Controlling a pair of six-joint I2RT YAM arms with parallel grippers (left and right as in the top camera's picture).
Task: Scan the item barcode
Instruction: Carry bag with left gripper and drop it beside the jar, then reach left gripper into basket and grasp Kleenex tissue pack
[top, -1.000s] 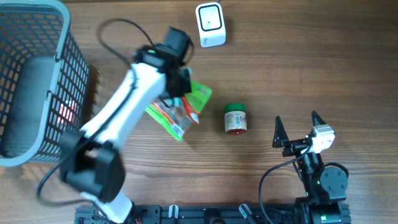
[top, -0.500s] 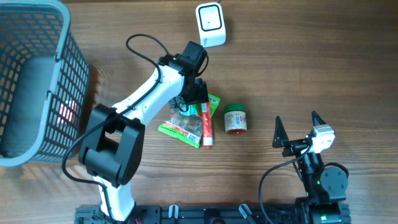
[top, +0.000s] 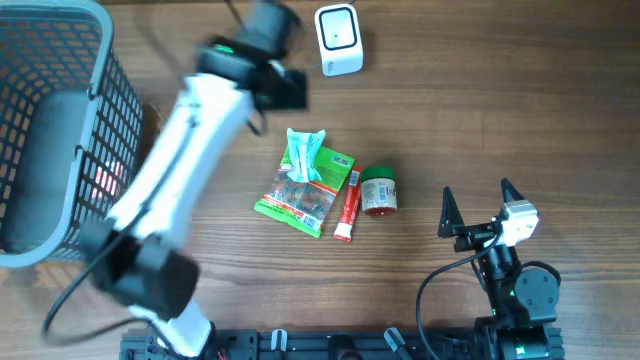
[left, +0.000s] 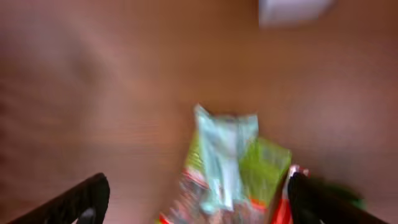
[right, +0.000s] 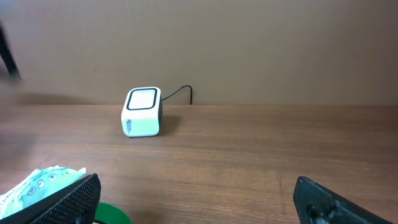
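Observation:
A green snack packet (top: 305, 185) with a pale teal packet on it lies flat mid-table, and a red tube (top: 347, 205) lies along its right edge. The white barcode scanner (top: 338, 40) stands at the far edge. My left gripper (top: 285, 90), blurred by motion, hangs between scanner and packet, apart from both. In the left wrist view my left gripper (left: 196, 205) is open, the packet (left: 230, 162) lying below it on the wood. My right gripper (top: 478, 210) stays open at the near right, holding nothing. It faces the scanner (right: 143, 112).
A small jar with a green lid (top: 378, 191) stands just right of the red tube. A grey wire basket (top: 60, 60) fills the left side. The scanner's cable runs off the far edge.
My left gripper opened and let go of the packet and tube, which now lie on the table. The left arm swung up and away toward the far edge. The right arm stayed put.

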